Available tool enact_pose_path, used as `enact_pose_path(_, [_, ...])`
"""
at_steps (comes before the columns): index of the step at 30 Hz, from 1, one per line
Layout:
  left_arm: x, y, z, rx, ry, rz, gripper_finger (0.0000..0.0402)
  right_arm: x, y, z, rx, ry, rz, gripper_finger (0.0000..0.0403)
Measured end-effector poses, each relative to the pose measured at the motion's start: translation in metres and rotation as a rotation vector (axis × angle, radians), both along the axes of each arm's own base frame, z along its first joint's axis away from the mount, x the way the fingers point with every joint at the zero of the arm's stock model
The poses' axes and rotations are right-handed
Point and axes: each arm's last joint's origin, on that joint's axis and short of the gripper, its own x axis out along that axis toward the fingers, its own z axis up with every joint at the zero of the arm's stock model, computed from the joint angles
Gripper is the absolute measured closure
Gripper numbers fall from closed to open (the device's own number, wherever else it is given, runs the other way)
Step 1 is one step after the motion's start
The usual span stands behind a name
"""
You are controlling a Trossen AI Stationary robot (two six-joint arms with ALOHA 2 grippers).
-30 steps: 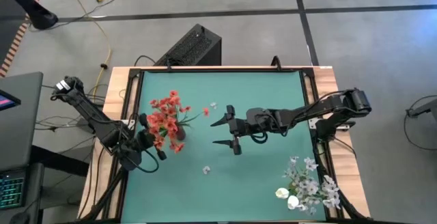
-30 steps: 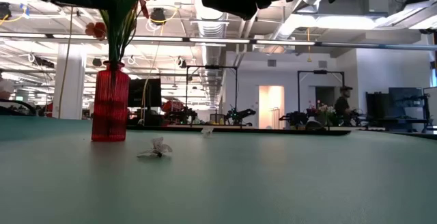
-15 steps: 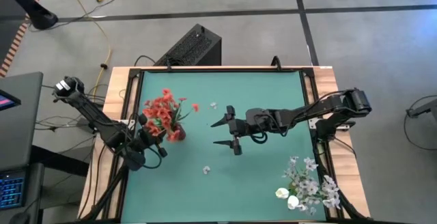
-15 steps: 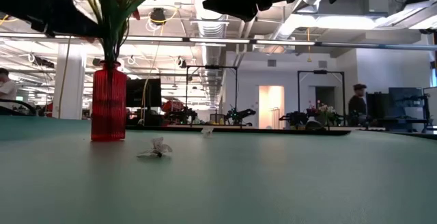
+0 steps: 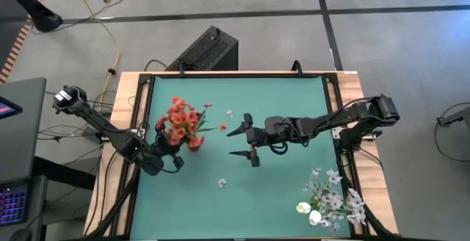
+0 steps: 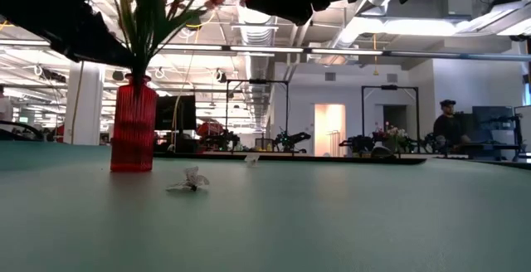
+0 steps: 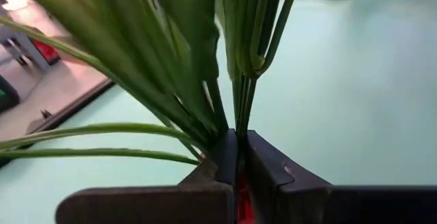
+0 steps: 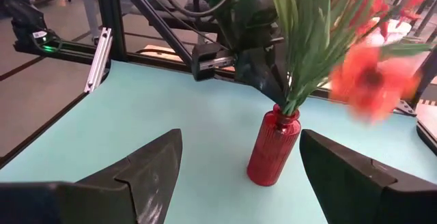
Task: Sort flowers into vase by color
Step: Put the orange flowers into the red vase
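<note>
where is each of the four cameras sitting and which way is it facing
High view: overhead, looking straight down; both arms, left gripper, right gripper.
Low view: tabletop level, looking across to the room; arms dark overhead.
Left wrist view: on the left arm, facing green stems pinched in its gripper.
Right wrist view: on the right arm, past its open gripper.
Low and right wrist views share the red vase.

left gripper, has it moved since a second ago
Yes. In the low view the left gripper, shut on the red flowers, came down toward the table.
</note>
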Motion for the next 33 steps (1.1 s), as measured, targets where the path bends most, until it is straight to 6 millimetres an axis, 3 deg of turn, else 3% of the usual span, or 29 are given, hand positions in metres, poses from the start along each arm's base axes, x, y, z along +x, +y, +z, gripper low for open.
enact_pose_path(15, [0.005, 0.005, -0.001, -0.055, 0.052, -0.047, 0.0394, 0.000, 0.000, -0.001, 0.008, 0.010, -0.002, 0.0081])
enact_pose_path(26, [0.012, -0.001, 0.023, -0.009, 0.082, -0.135, 0.0288, 0.000, 0.000, -0.002, 0.008, 0.017, -0.002, 0.0081])
enact_pose_path(33, [0.012, 0.000, 0.036, -0.027, 0.127, -0.130, 0.0261, 0.000, 0.000, -0.002, 0.008, 0.017, -0.002, 0.0081])
